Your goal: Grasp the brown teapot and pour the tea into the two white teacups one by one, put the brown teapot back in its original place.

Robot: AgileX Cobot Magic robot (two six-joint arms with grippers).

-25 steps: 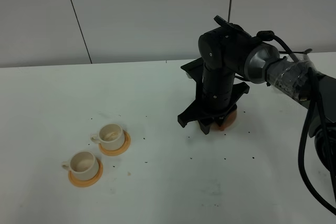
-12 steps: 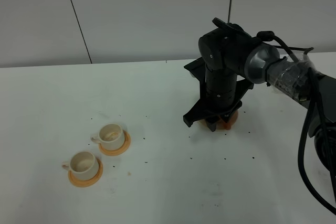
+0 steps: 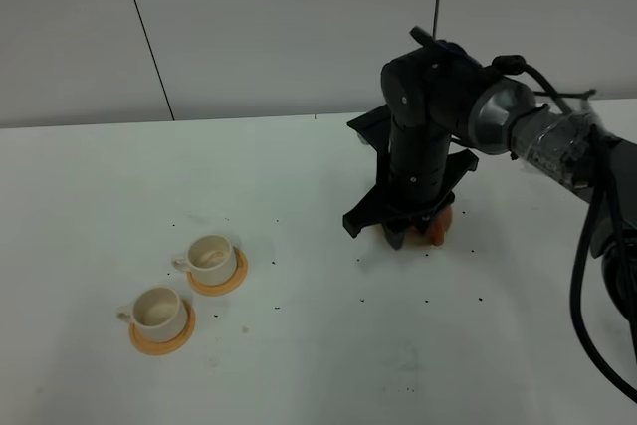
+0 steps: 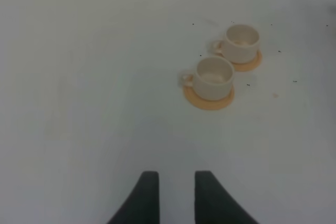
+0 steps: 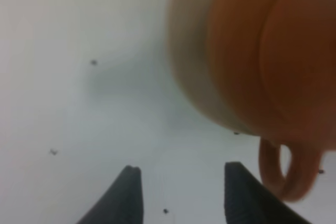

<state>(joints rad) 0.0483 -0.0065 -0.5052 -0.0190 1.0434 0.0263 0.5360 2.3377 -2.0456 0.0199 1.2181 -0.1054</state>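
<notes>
The brown teapot (image 3: 439,227) is seen at the right of the white tabletop (image 3: 299,176), mostly hidden under the right arm. In the right wrist view the teapot (image 5: 262,51) is blurred and very near, and it is set on a pale beige coaster (image 5: 191,77). Its loop handle (image 5: 286,174) is found just beside one finger of the right end effector (image 5: 186,195), outside the gap. That end effector is held wide, and only bare tabletop is seen between its fingers; nothing is gripped. From the high camera the right end effector (image 3: 403,236) is pointed down at the tabletop right next to the teapot.

The two white cups are placed well apart from the teapot, at the left front of the tabletop. The farther cup (image 3: 211,254) and the nearer cup (image 3: 159,310) are each set on an orange saucer (image 3: 161,342), close beside one another.

The left end effector (image 4: 173,198) is shown only by its own camera. Its fingers are kept a narrow gap apart, and nothing is held between them. The cups (image 4: 214,76) are seen well ahead of it.
</notes>
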